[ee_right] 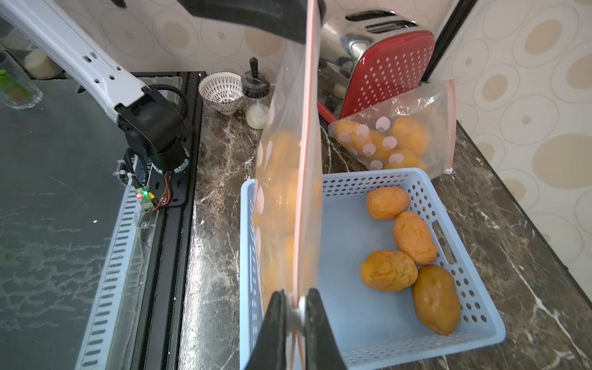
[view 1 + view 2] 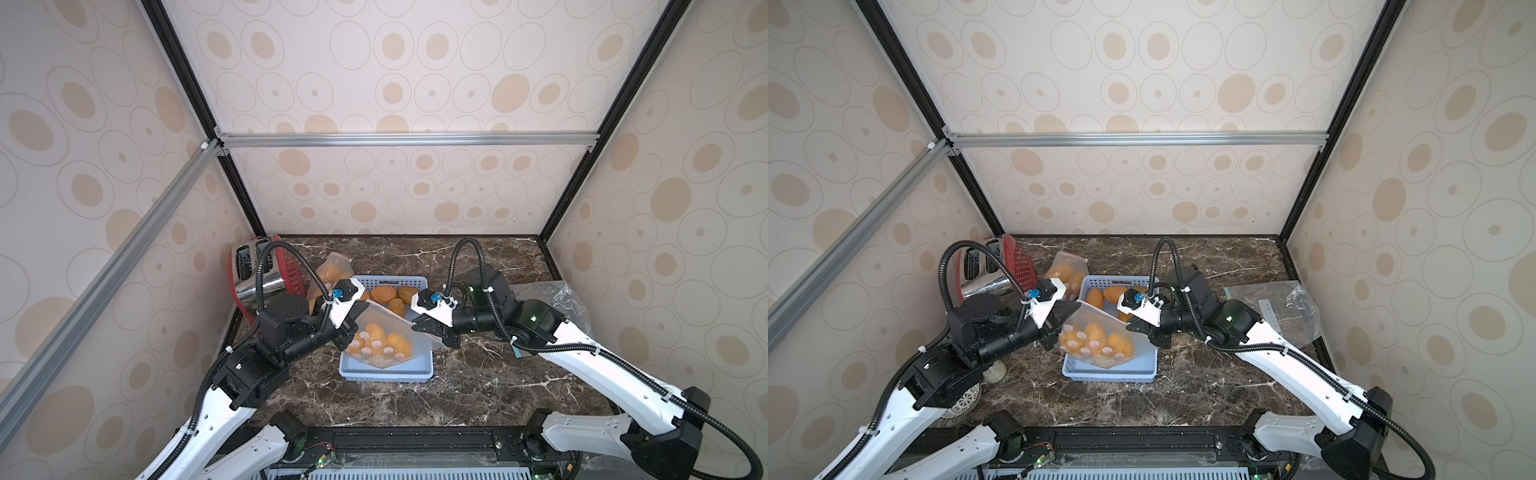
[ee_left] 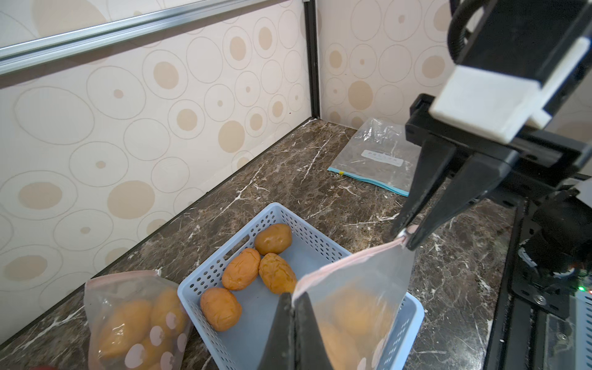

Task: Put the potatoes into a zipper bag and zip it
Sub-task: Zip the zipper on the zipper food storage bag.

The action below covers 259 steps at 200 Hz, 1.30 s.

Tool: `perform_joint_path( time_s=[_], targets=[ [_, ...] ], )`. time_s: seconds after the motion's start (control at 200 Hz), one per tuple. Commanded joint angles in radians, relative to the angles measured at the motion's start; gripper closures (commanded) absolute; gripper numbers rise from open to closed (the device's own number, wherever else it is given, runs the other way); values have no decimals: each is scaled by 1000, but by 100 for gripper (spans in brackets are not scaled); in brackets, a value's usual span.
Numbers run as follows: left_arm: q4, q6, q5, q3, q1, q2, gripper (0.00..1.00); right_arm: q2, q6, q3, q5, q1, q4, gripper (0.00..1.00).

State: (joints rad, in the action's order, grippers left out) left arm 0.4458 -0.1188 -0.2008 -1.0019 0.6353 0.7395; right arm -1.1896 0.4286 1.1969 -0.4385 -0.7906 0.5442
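Four loose potatoes [image 1: 415,237] being counted in one basket [image 1: 352,288]. Two filled zipper bags [image 3: 134,320], one empty zipper bag [image 3: 378,150] being seen. One toaster [image 1: 387,64], one bowl [image 1: 221,91], one jar [image 1: 256,96] being shown.

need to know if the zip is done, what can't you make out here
- Potato count in the held bag: frosted, dotted plastic blurs them, all views.
- Whether its seal is shut: too fine in both top views, edge-on in right wrist view.
- Some loose potatoes: behind the right gripper in both top views.
- Label print on the empty bag: too small, left wrist view.
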Motion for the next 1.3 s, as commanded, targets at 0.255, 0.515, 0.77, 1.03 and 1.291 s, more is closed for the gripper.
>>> perform_joint_path(
  time_s=[0.255,0.515,0.77,1.03,1.291],
  targets=[
    [-142,19,177,-38,-5,-46,100,54,-30,-42,174,14,200,100],
    [-137,18,205,-37,-5,-45,100,68,-53,-41,296,19,293,100],
    [-135,19,213,-39,-5,-42,100,74,-62,-31,343,21,325,100],
    [-137,25,202,-41,-5,-33,100,72,-59,-24,339,21,328,100],
    [-193,58,198,-39,-6,-19,100,125,-115,-37,265,22,171,71]
  ],
)
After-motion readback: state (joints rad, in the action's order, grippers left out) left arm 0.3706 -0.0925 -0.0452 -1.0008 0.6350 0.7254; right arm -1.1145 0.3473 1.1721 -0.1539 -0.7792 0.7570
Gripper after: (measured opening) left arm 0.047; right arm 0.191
